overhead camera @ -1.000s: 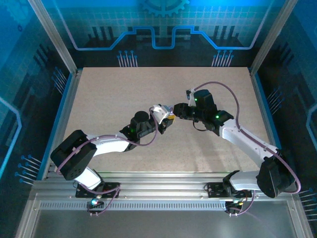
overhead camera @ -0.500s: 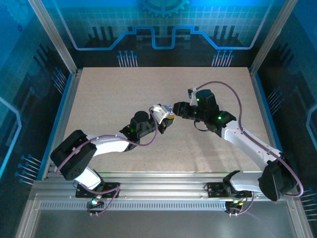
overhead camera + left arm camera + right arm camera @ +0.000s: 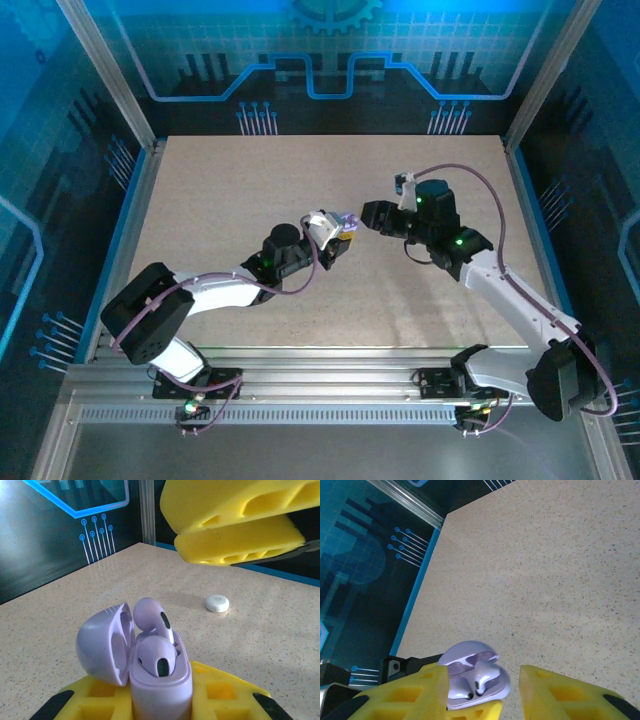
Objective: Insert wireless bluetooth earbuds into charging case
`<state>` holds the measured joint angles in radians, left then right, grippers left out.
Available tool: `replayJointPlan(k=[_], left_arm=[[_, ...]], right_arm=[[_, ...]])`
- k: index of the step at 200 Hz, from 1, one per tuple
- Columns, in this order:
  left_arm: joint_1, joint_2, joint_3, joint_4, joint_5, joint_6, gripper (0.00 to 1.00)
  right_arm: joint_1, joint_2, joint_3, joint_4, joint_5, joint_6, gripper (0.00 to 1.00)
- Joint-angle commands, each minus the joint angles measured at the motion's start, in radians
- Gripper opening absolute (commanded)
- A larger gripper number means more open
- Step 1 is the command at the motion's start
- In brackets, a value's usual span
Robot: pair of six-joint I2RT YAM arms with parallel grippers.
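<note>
The charging case (image 3: 160,680) is pale lavender and stands open between my left gripper's yellow fingers (image 3: 225,700), its lid (image 3: 102,642) swung to the left. My left gripper (image 3: 343,238) is shut on it. One of the earbuds (image 3: 157,657) sits low in the front slot. The other earbud (image 3: 150,617) stands higher at the back, with its stem down in the case. My right gripper (image 3: 368,215) hovers just right of the case, open, with nothing between its fingers (image 3: 415,695). From the right wrist, the open case (image 3: 475,677) lies beyond the gap.
A small white round bit (image 3: 217,603) lies on the speckled tabletop (image 3: 250,190) beyond the case. My right gripper's yellow fingers (image 3: 240,545) hang above and right of the case. Blue-edged walls (image 3: 135,210) enclose the table.
My right gripper has drawn back to the right, away from the case. The left arm and the case have stayed put.
</note>
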<state>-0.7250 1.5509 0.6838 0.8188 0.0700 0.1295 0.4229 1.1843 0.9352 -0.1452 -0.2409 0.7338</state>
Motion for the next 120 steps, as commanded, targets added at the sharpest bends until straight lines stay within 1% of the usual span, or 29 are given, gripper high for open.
replayJointPlan(k=[1, 29, 47, 66, 83, 93, 120], left_arm=[[-0.009, -0.035, 0.017, 0.051, 0.052, -0.012, 0.18], [-0.008, -0.047, 0.006, 0.078, 0.083, -0.008, 0.18], [-0.008, -0.054, 0.006, 0.092, 0.107, -0.011, 0.18], [-0.009, -0.061, -0.005, 0.132, 0.14, -0.017, 0.18], [-0.011, -0.071, -0.017, 0.155, 0.17, -0.03, 0.18], [-0.01, -0.084, -0.021, 0.153, 0.194, -0.036, 0.18], [-0.009, -0.118, -0.023, 0.116, 0.248, -0.04, 0.18]], right_arm=[[-0.029, 0.008, -0.004, 0.028, -0.105, -0.004, 0.41], [-0.036, 0.005, 0.01, -0.012, -0.152, -0.056, 0.4], [-0.052, -0.027, -0.02, 0.012, -0.197, -0.077, 0.41], [-0.095, -0.081, -0.05, 0.065, -0.26, -0.073, 0.42], [-0.135, -0.119, -0.08, 0.072, -0.302, -0.09, 0.42], [-0.154, -0.139, -0.084, 0.079, -0.342, -0.116, 0.43], [-0.207, -0.177, -0.076, 0.067, -0.4, -0.157, 0.43]])
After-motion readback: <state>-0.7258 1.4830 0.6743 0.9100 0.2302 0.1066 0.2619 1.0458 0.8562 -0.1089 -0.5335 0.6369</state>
